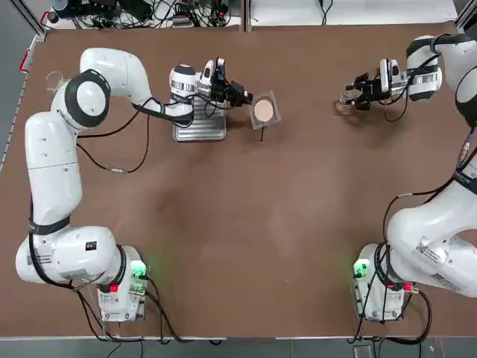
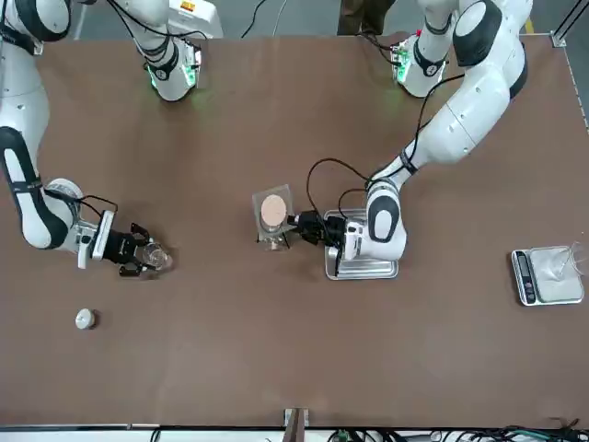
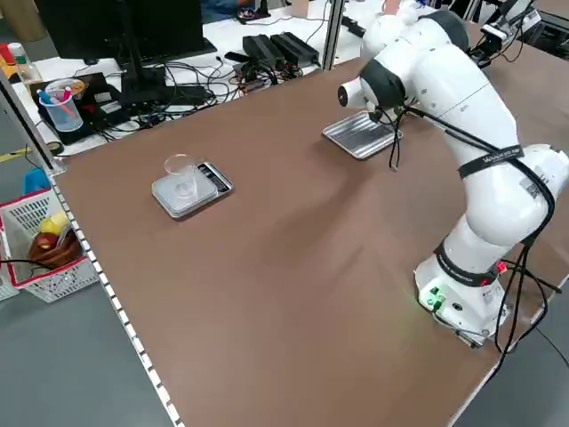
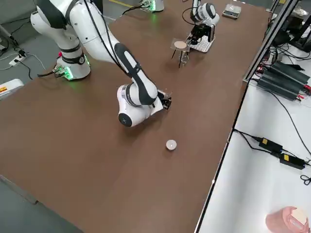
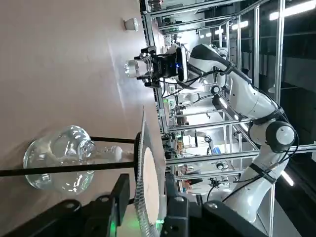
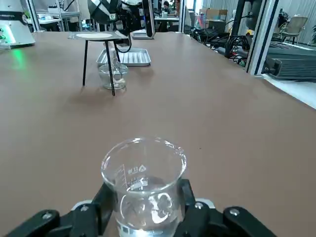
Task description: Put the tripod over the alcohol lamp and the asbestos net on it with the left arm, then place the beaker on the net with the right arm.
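In the top view, the net (image 1: 264,110) lies flat on the stand (image 1: 262,127), up near the middle of the picture. The little glass lamp (image 6: 112,74) sits under it, between the thin black legs. The left gripper (image 1: 247,97) is right at the net's edge. In the left wrist view its fingers (image 5: 121,193) stand on either side of the net's edge with a small gap, so they look loosened, a bit apart. A silver tray (image 1: 200,127) lies just below that gripper in the top view.

Far over at the upper right, the right gripper (image 1: 352,98) is squeezed shut around the glass cup (image 6: 143,185), which is held above the brown table (image 1: 246,224), well apart from the stand.

In the front view, a small white bottle (image 2: 85,319) sits at the lower left, and a grey scale (image 2: 545,276) at the right.
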Robot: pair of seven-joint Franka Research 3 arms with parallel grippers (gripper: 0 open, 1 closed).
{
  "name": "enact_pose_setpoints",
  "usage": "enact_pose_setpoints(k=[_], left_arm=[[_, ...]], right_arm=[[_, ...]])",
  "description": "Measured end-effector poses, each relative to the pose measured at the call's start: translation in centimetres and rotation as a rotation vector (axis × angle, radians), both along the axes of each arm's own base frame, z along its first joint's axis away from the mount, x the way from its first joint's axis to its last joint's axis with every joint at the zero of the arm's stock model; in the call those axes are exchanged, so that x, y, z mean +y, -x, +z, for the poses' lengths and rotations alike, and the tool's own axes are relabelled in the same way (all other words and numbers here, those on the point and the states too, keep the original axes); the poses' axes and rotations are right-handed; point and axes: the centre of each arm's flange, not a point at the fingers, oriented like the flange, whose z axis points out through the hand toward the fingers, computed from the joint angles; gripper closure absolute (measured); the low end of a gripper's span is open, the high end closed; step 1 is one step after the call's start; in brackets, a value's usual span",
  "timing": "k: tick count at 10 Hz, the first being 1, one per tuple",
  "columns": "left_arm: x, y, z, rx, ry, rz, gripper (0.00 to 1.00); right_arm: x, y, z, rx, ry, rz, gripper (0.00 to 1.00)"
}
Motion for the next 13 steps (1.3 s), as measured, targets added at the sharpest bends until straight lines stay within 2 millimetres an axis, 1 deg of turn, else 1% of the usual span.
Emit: enact_pose_setpoints(k=[1,3,4,6,8,10,11,12,13], left_arm=[[0.0,0.0,0.0,0.000,0.000,0.000,0.60],[0.1,-0.1,0.0,0.000,-0.001,0.003,0.58],[0.4,-0.3,0.0,-0.001,-0.002,0.007,0.54],[1.3,-1.1,0.1,-0.005,-0.001,0.025,0.51],[3.7,-2.7,0.4,-0.007,-0.002,0.067,0.51],[6.1,-4.4,1.5,-0.020,-0.065,0.055,0.51],[7.4,-5.7,2.7,-0.015,-0.142,0.031,0.51],[9.0,-7.2,4.4,-0.008,-0.232,0.016,0.50],[11.2,-8.6,6.2,-0.006,-0.310,0.012,0.49]], right_arm=[[0.5,-0.1,0.0,0.000,-0.001,0.008,0.42],[2.2,-0.5,0.1,-0.002,-0.008,0.028,0.42],[2.9,-0.7,0.2,-0.002,-0.012,0.034,0.42],[4.1,-1.3,0.8,-0.012,-0.022,0.036,0.42],[5.7,-2.1,2.3,-0.020,-0.024,0.044,0.42],[7.8,-3.0,4.5,-0.049,-0.034,0.049,0.42],[9.3,-3.5,5.9,-0.056,-0.043,0.049,0.42],[11.0,-3.8,7.2,-0.057,-0.052,0.052,0.42],[13.0,-4.0,8.4,-0.059,-0.061,0.049,0.42]])
